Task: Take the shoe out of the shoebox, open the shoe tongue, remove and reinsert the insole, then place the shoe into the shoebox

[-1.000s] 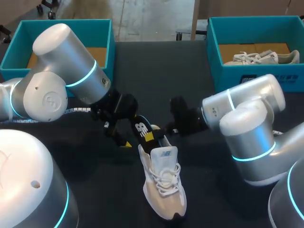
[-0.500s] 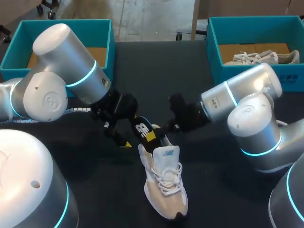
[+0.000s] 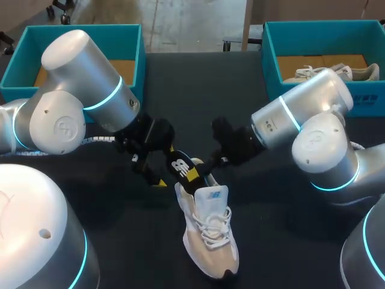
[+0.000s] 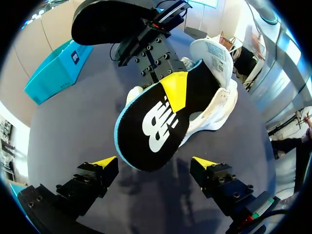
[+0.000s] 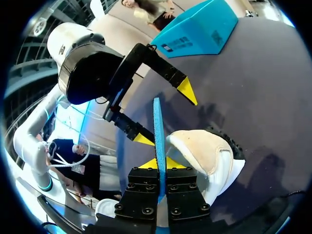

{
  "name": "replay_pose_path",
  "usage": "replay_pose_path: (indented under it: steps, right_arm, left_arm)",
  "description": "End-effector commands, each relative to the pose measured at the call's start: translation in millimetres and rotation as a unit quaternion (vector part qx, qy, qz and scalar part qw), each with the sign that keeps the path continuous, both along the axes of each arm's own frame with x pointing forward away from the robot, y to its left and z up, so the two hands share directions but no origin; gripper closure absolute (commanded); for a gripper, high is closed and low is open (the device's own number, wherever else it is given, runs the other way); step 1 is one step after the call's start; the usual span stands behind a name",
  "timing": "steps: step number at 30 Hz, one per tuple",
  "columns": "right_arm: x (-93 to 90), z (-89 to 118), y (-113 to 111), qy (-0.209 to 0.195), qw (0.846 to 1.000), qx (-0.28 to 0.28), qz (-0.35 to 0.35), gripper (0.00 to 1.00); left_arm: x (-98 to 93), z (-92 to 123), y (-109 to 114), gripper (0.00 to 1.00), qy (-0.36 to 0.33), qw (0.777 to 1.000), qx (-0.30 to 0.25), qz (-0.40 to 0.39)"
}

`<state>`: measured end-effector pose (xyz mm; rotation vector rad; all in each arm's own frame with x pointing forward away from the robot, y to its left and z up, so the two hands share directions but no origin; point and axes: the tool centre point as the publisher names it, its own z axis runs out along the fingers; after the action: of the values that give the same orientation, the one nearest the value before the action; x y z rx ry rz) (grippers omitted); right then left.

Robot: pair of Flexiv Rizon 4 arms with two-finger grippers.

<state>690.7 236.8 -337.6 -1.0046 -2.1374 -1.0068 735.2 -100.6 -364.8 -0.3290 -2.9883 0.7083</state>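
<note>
A white and beige shoe lies on the dark table, toe toward me. Its black insole, with a white logo and a yellow patch, sticks up out of the heel opening. My right gripper is shut on the insole's edge; in the right wrist view the blue-edged insole stands edge-on between the fingers of that gripper, with the shoe beside it. My left gripper is open, its yellow tips on either side of the insole and clear of it.
A teal shoebox stands at the back left. A second teal box at the back right holds another pale shoe. Both arms crowd the middle of the table.
My right arm's upper links have swung back toward the far right box, and the insole has tilted slightly. The left arm and the shoe have stayed put.
</note>
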Motion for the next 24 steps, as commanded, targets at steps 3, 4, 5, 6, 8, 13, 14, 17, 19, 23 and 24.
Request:
replay_pose_path:
  steps: [3,4,5,6,8,13,14,17,19,23,24]
  right_arm:
    - [-6.5,0.5,-1.4,0.004,1.0,0.014,0.01,1.0]
    - [-6.8,-0.5,-2.0,0.005,1.0,0.016,0.01,1.0]
    - [-7.3,-1.6,-2.5,0.006,1.0,0.015,0.008,1.0]
    - [-7.7,-2.3,-2.8,0.006,1.0,0.012,0.005,1.0]
    - [-8.8,-2.7,-2.9,0.004,1.0,-0.001,-0.005,1.0]
    - [-10.3,-0.6,-1.4,-0.006,0.999,-0.028,-0.018,1.0]
    - [-10.2,-0.2,-1.2,-0.007,0.999,-0.03,-0.019,1.0]
    - [-10.4,0.9,-0.1,-0.013,0.999,-0.039,-0.018,1.0]
    - [-11.0,0.7,0.1,-0.016,0.999,-0.042,-0.017,1.0]
    - [-13.3,-2.3,-1.3,-0.016,0.999,-0.036,-0.017,1.0]
    - [-13.9,-3.3,-1.8,-0.014,0.999,-0.035,-0.018,1.0]
  left_arm:
    - [-0.6,-0.8,0.7,0.0,-0.001,1.0,-0.001,0.0]
    - [-0.6,-0.8,0.7,0.0,-0.001,1.0,-0.001,0.0]
    - [-0.6,-0.8,0.7,0.0,-0.001,1.0,-0.001,0.0]
    - [-0.6,-0.8,0.7,0.0,-0.001,1.0,-0.001,0.0]
    - [-0.6,-0.8,0.7,0.0,-0.001,1.0,-0.001,0.0]
    - [-0.6,-0.8,0.7,0.0,-0.001,1.0,-0.001,0.0]
    - [-0.6,-0.8,0.7,0.0,-0.001,1.0,-0.001,0.0]
    - [-0.6,-0.8,0.7,0.0,-0.001,1.0,-0.001,0.0]
    - [-0.6,-0.8,0.7,0.0,-0.001,1.0,-0.001,0.0]
    - [-0.6,-0.8,0.7,0.0,-0.001,1.0,-0.001,0.0]
    - [-0.6,-0.8,0.7,0.0,-0.001,1.0,-0.001,0.0]
